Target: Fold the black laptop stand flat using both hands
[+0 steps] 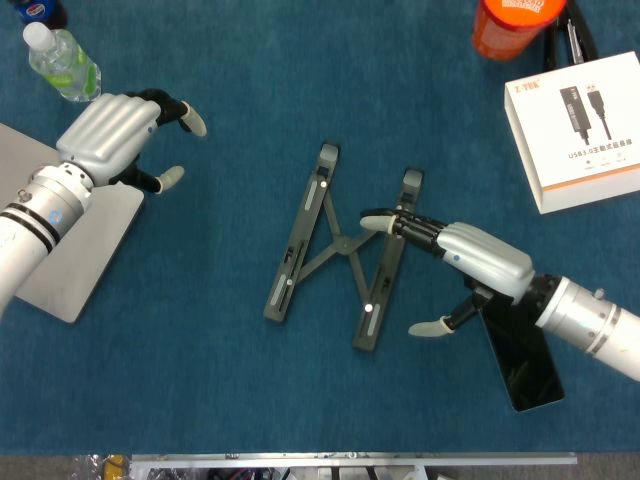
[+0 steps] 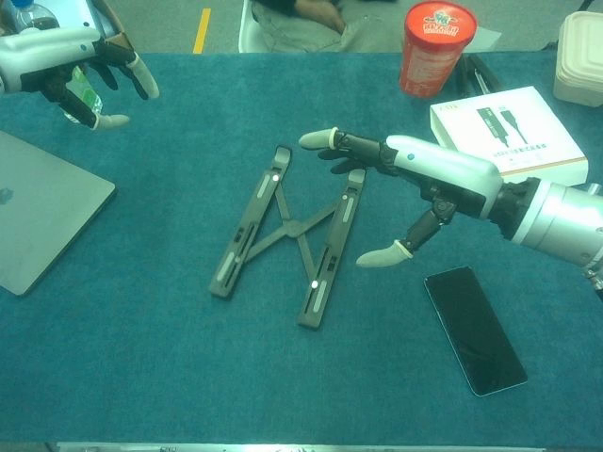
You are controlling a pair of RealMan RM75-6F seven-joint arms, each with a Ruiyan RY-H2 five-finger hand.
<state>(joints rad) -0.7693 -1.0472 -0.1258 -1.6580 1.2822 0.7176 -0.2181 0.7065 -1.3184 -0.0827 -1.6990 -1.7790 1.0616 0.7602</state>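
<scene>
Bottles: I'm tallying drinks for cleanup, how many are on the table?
2 visible: a clear plastic bottle at the far left near the left hand, and a dark-capped bottle beside it, cut off; more may sit out of frame.

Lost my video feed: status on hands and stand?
Left robot hand open, clear. Right robot hand open, fingers over laptop stand. Stand lies collapsed. Phone beside right wrist.

The blue-covered desk [image 1: 200, 380] carries the black laptop stand [image 1: 340, 262] lying flat, a phone [image 1: 520, 355], a grey laptop [image 2: 38, 221], a white box [image 1: 578, 130], an orange canister [image 2: 433, 47] and a water bottle [image 1: 62, 62].
</scene>
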